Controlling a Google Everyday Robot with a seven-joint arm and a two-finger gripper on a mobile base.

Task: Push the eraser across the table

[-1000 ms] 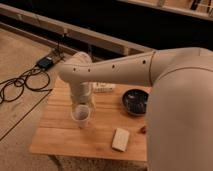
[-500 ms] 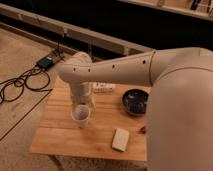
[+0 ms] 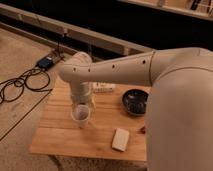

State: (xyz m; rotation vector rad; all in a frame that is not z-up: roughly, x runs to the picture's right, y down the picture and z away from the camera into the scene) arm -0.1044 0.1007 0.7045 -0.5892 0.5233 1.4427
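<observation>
The eraser cannot be located in this view; no small black block shows on the exposed planks of the table (image 3: 57,136); it may lie behind the arm (image 3: 115,70), so treat its position as unconfirmed. The gripper (image 3: 82,101) hangs at the end of the downward-pointing wrist, at 12 o'clock of the paper cup (image 3: 81,115) and close over it; whether it is open or closed cannot be told. From the cup, a whitish block (image 3: 120,139) lies at 4 o'clock, well apart; a dark bowl (image 3: 135,102) stands at 2 o'clock. Step in hand, by judgement: approach, with contact not yet made. The next move calls for locating the eraser, lowering beside it, and keeping clear of the cup.
</observation>
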